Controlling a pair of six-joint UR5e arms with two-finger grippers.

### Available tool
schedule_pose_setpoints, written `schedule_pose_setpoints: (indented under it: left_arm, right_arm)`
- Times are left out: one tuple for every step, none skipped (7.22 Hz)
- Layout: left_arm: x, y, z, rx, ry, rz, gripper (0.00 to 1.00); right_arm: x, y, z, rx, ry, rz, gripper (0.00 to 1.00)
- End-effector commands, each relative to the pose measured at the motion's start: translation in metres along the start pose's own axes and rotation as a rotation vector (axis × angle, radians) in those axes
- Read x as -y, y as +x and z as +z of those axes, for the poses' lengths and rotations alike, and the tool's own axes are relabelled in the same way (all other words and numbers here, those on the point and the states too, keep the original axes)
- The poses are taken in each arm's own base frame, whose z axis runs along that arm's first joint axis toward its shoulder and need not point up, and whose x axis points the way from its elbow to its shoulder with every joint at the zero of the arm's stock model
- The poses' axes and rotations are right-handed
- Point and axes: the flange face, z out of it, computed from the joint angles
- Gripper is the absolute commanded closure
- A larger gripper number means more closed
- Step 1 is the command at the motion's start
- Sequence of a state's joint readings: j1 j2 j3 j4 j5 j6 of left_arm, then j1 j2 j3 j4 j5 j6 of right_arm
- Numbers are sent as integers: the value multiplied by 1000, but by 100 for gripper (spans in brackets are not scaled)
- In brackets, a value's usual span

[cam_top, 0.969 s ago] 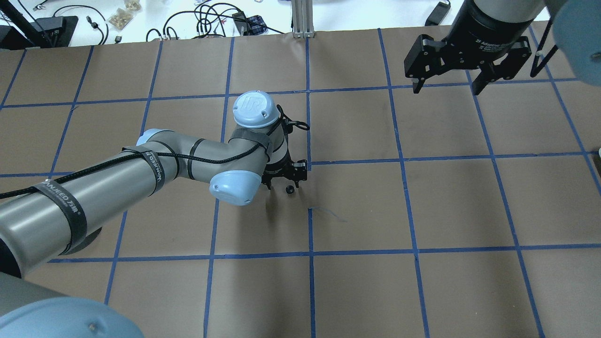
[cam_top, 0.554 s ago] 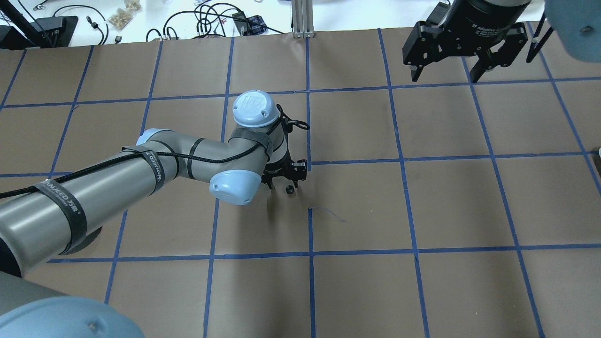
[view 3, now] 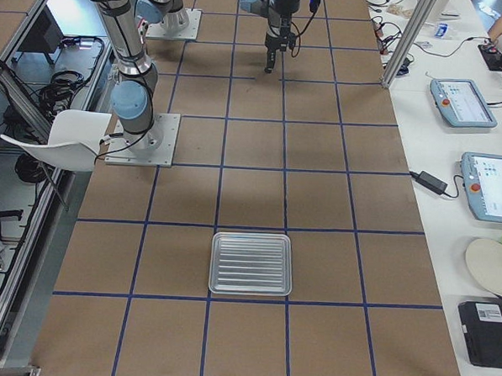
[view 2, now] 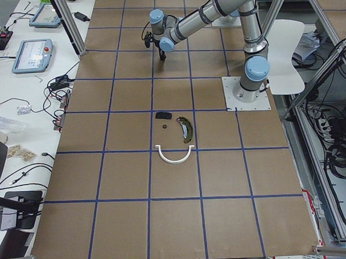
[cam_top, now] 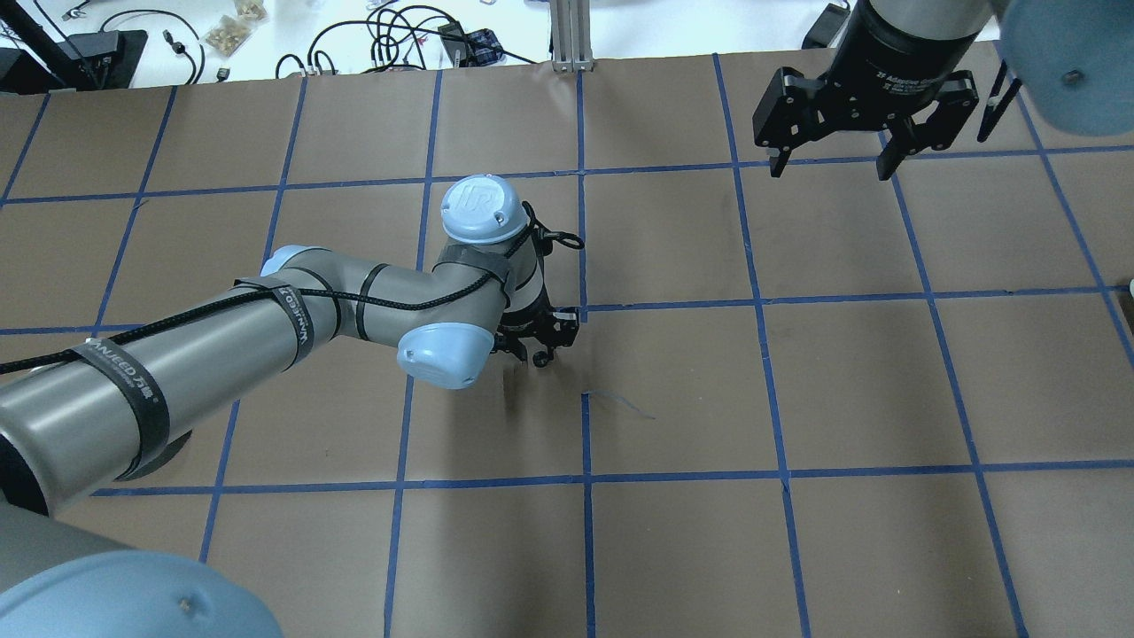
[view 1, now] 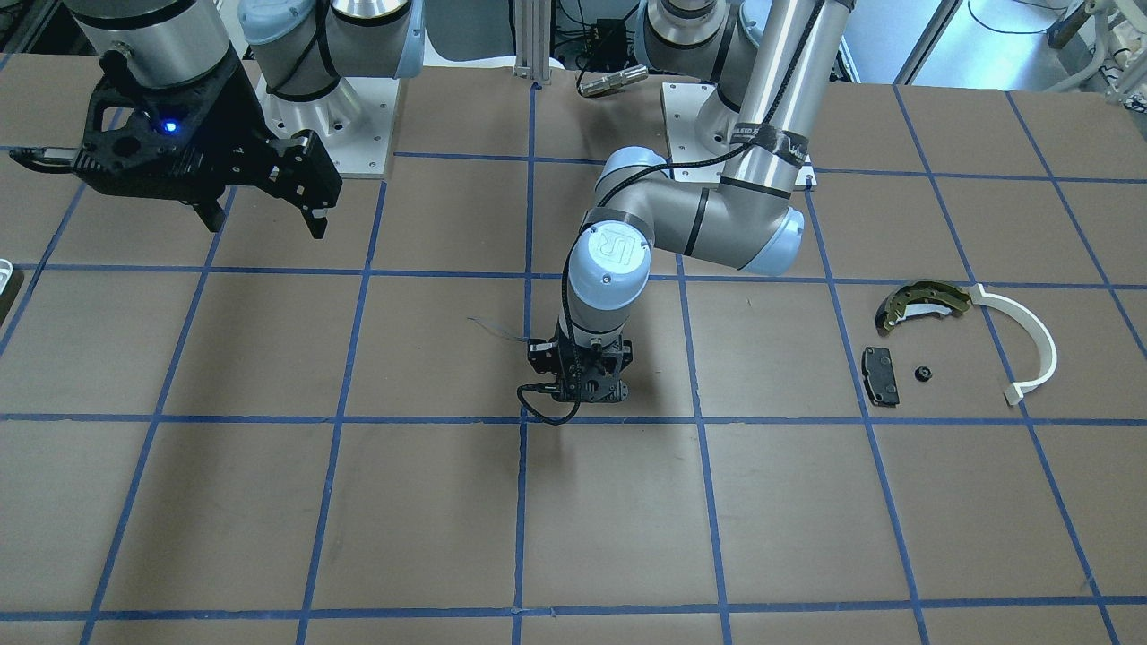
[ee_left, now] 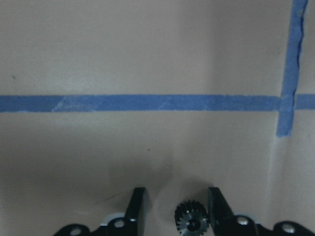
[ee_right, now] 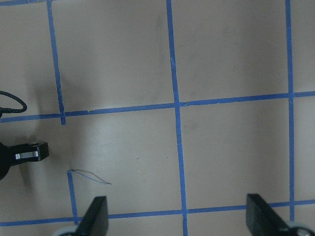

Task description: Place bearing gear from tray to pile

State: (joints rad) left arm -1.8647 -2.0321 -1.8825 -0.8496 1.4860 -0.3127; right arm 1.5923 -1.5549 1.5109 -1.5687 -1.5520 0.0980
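Note:
A small black bearing gear (ee_left: 192, 221) lies on the brown table between the fingers of my left gripper (ee_left: 177, 206), close to its right finger. The jaws stand apart around it; it shows in the overhead view too (cam_top: 540, 358). My right gripper (cam_top: 830, 168) hangs open and empty above the far right of the table. The pile lies off to my left: an olive-gold brake shoe (view 1: 923, 302), a white plastic arc (view 1: 1030, 345), a dark grey pad (view 1: 880, 375) and another small black gear (view 1: 921, 374). The silver tray (view 3: 251, 263) holds nothing.
The table is brown paper with a blue tape grid. The left arm's elbow and wrist (cam_top: 478, 208) hang over the table's middle. Cables and small parts (cam_top: 399, 35) lie beyond the far edge. Tablets (view 3: 462, 102) sit on the side bench.
The left gripper has closed partway around the gear. The right gripper has hardly moved.

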Motion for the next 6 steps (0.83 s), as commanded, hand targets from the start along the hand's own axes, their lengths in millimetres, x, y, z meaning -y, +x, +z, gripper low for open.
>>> schedule_pose_setpoints:
  left_arm:
    - [3,0,-3,-8,5,-2,100]
    - [6,-3,-6,-9,12,3,100]
    - [13,-6,-17,-5,5,-5,100]
    - [27,-12,-38,7,-22,1,100]
    - [43,-27,-61,22,-64,27,100]
    - [66,-63,-84,21,-92,7,100]
  right_arm:
    - [-1,0,4,-1,-10,0,0]
    - [-1,0,5,-1,-11,0,0]
    - [0,0,5,-1,-8,0,0]
    - [1,0,6,-1,-7,0,0]
    - [1,0,6,-2,-5,0,0]
    - [1,0,6,-1,-5,0,0]
